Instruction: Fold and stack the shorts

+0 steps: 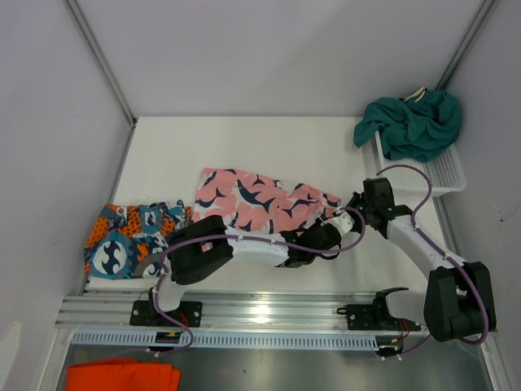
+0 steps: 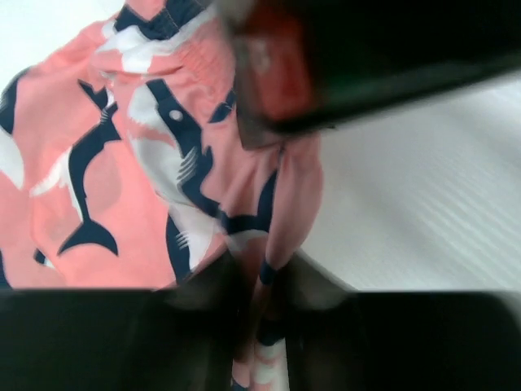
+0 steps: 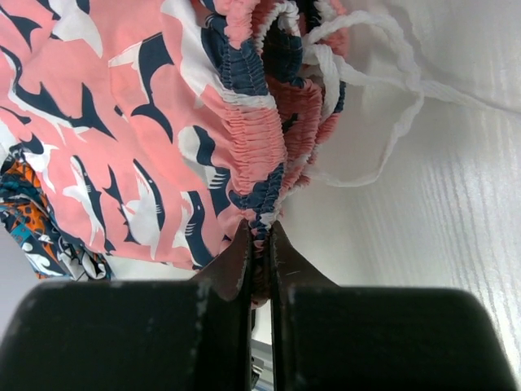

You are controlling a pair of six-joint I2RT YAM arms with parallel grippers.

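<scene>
The pink shark shorts lie spread in the middle of the white table, their elastic waistband bunched at the right end. My right gripper is shut on that waistband's edge, at the shorts' right corner. My left gripper reaches across to the same end, with a fold of the pink fabric pinched between its fingers. The blue and orange print shorts lie at the left near the front edge. The teal shorts are heaped on the basket at the back right.
A white mesh basket stands against the right wall. A white drawstring trails from the waistband onto the table. A bright orange cloth lies below the metal rail in front. Grey walls close in both sides.
</scene>
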